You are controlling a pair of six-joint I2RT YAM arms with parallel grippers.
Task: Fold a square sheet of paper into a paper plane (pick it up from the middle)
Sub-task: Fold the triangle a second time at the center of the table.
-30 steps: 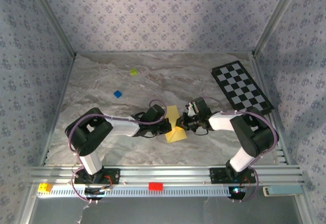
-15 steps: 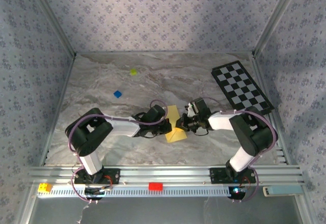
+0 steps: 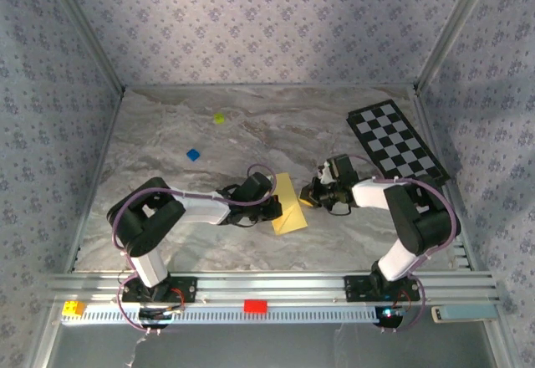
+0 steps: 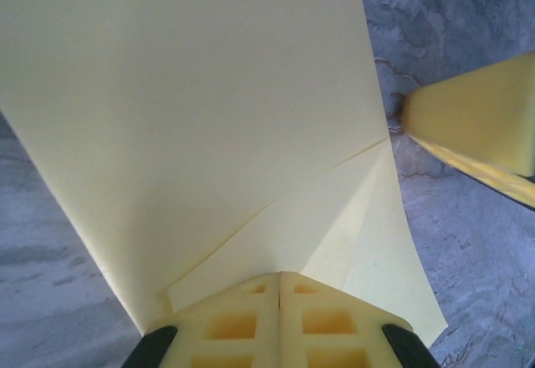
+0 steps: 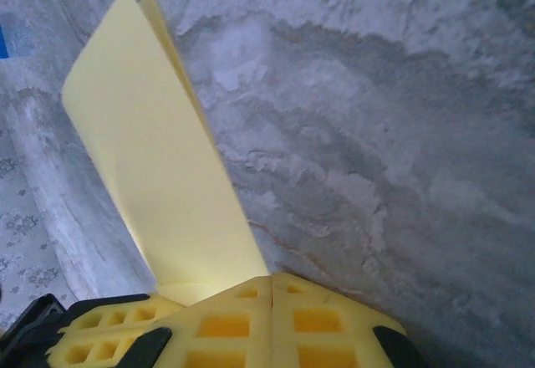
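The square sheet of paper [image 3: 289,205] is yellow, folded along a crease, and lies mostly flat at the table's middle. In the left wrist view the paper [image 4: 209,117] fans out from the tips, with a diagonal folded flap near them. My left gripper [image 3: 272,208] [image 4: 280,278] is shut on the paper's lower edge. A short way to the paper's right, my right gripper [image 3: 311,192] [image 5: 272,281] is shut with nothing in it. From the right wrist the paper [image 5: 159,184] shows tilted at the left. One right finger [image 4: 481,117] shows at the left wrist view's right edge.
A black-and-white checkered board [image 3: 397,143] lies at the back right. A small yellow-green block [image 3: 219,118] and a blue block [image 3: 193,155] sit at the back left. A red brick [image 3: 255,305] and a yellow brick [image 3: 73,308] rest on the front rail.
My right gripper has drawn back to the right, away from the paper. The left gripper and the paper have stayed where they were.
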